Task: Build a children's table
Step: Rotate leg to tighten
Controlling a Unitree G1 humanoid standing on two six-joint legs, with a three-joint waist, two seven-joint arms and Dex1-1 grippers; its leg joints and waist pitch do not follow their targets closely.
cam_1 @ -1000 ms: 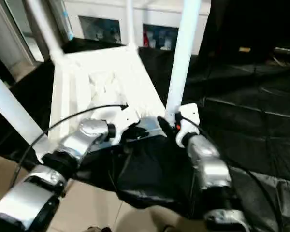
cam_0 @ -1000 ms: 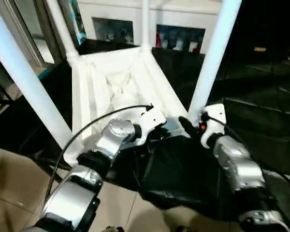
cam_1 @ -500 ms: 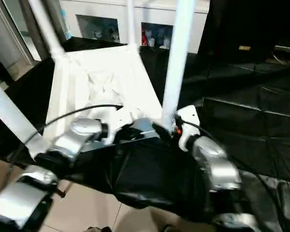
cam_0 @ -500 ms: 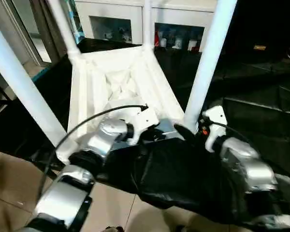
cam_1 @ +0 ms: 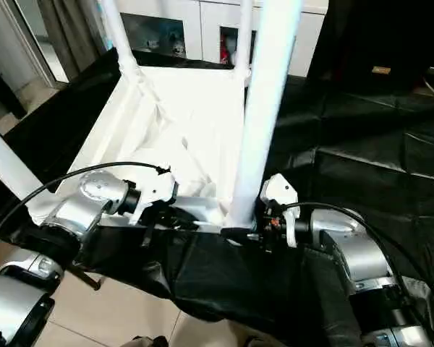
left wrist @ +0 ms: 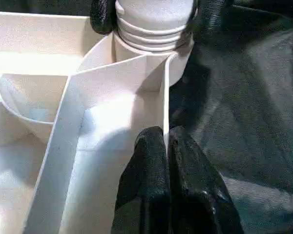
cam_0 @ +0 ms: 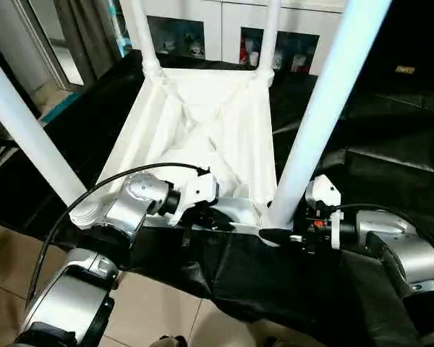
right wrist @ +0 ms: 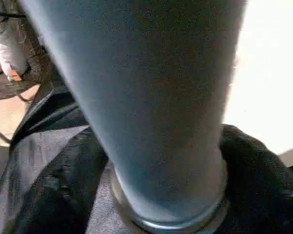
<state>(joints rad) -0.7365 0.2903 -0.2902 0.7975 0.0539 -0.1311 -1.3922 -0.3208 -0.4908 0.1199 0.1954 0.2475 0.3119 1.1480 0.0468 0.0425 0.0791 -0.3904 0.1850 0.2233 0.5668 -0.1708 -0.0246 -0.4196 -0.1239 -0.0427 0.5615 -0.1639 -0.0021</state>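
The white table top (cam_0: 202, 123) lies upside down on black cloth, ribbed underside up. Its four tube legs stand in the corner sockets: the near right leg (cam_0: 318, 123), the near left leg (cam_0: 22, 123) and two far legs (cam_0: 141, 36). My left gripper (cam_0: 217, 217) is at the near rim beside the right corner. In the left wrist view its fingers (left wrist: 149, 161) are shut on a thin white rib of the top. My right gripper (cam_0: 282, 235) sits at the base of the near right leg (right wrist: 151, 97), a black finger on each side of it.
Black cloth (cam_0: 390, 130) covers the work surface and hangs over its near edge. A white cabinet with glass doors (cam_0: 224, 22) stands behind the table. Beige floor tiles (cam_0: 7, 289) show at the lower left, a grey curtain (cam_0: 79, 36) at the upper left.
The camera has tilted, so the whole picture shifted. My right gripper has turned at the base of the near right leg. The left gripper stays on the rim.
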